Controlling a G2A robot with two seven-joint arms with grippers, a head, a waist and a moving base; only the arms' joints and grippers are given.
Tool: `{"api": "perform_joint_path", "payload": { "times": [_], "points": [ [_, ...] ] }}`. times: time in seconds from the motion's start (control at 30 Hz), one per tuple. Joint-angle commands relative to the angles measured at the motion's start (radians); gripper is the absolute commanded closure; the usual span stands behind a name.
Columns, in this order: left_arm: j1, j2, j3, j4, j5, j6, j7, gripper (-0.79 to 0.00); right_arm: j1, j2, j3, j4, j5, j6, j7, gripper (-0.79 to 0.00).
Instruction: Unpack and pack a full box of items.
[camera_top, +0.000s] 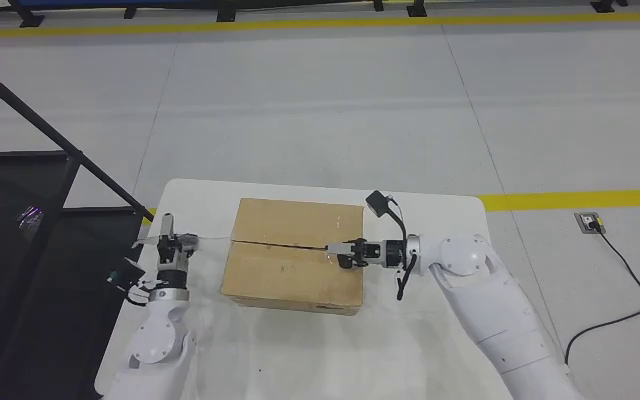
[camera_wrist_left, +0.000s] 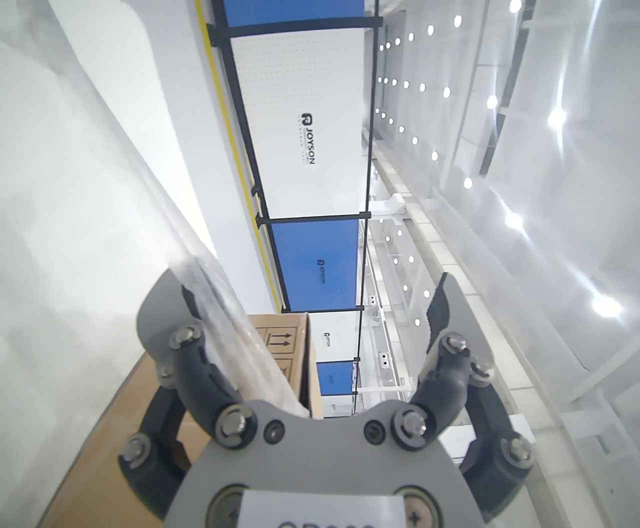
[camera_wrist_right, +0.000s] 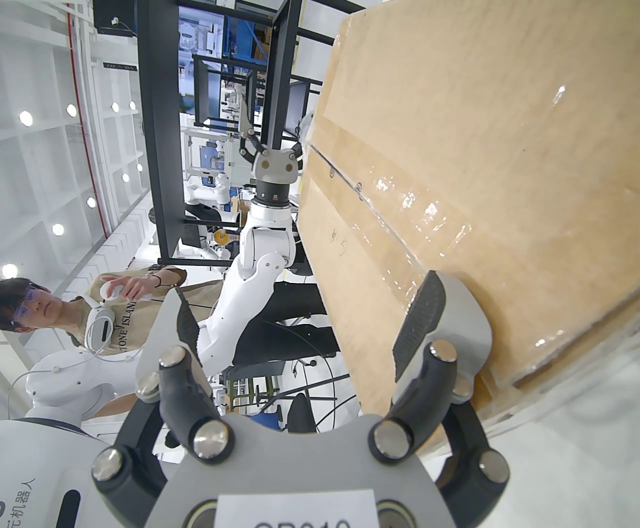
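1 box (camera_top: 292, 257) | right tool (camera_top: 344, 256) over its top | left tool (camera_top: 172, 238) just beside

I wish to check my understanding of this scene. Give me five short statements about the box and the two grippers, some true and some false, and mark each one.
1. The cardboard box stands on the white table with its top flaps closed. True.
2. The right gripper is shut on a knife. False: it is open, with nothing between its fingers, at the box top.
3. The left gripper is open. True.
4. Both grippers are above the box top. False: the left gripper is beside one end of the box, not over it.
5. Clear tape runs along the seam of the box top. True.
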Motion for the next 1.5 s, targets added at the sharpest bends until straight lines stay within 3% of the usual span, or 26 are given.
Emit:
{"api": "perform_joint_path", "payload": {
  "times": [0.0,0.23,0.9,1.47],
  "points": [
    [0.022,0.001,-0.009,-0.05,0.039,-0.001,0.012,-0.785,0.002,0.001,0.0,0.004,0.005,-0.005,0.003,-0.785],
    [0.062,0.003,-0.024,-0.17,0.147,0.016,0.026,-0.785,-0.01,0.008,0.017,-0.002,0.025,-0.041,-0.002,-0.785],
    [0.12,-0.01,0.028,-0.344,0.342,0.021,0.039,-0.785,-0.108,0.048,0.093,-0.098,0.047,-0.076,-0.011,-0.785],
    [0.068,-0.037,0.171,-0.307,0.47,0.058,0.06,-0.785,-0.166,0.073,0.135,-0.121,0.072,-0.116,-0.01,-0.785]
  ]
}}
